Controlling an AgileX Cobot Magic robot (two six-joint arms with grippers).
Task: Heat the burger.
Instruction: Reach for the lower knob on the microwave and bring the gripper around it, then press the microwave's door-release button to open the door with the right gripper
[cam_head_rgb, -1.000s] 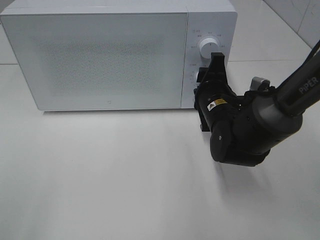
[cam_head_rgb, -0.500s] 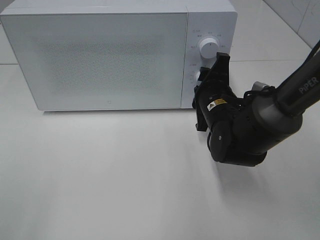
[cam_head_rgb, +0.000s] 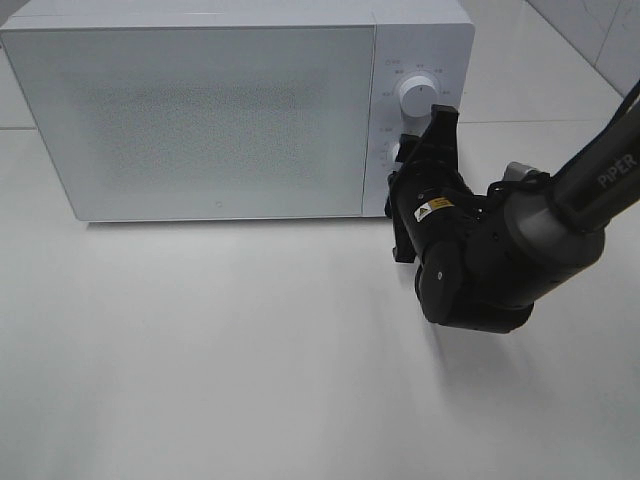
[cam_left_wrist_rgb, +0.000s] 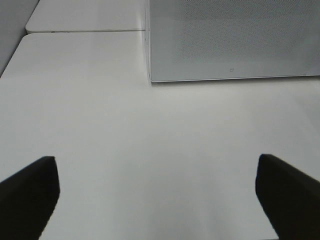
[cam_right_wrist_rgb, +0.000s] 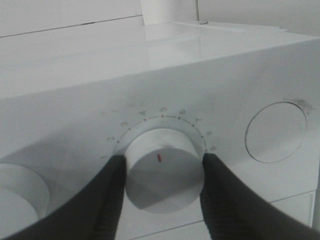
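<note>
The burger is out of view. A white microwave (cam_head_rgb: 200, 120) stands at the back of the table with its door shut. My right gripper (cam_head_rgb: 421, 140) reaches to its control panel and is shut on the lower dial (cam_right_wrist_rgb: 160, 150), one black finger (cam_right_wrist_rgb: 107, 195) on each side of it. The dial's red mark points up toward the numbered scale. The upper dial (cam_head_rgb: 415, 93) is free. In the left wrist view my left gripper (cam_left_wrist_rgb: 159, 200) hangs wide open over bare table, short of the microwave's front corner (cam_left_wrist_rgb: 150, 75), holding nothing.
A round button (cam_right_wrist_rgb: 276, 132) sits beside the held dial. The white tabletop (cam_head_rgb: 220, 350) stretches in front of the microwave. A tiled wall (cam_head_rgb: 600, 30) rises at the back right.
The right wrist has rolled slightly at the lower dial, its upper finger shifting right. The left gripper shows no change.
</note>
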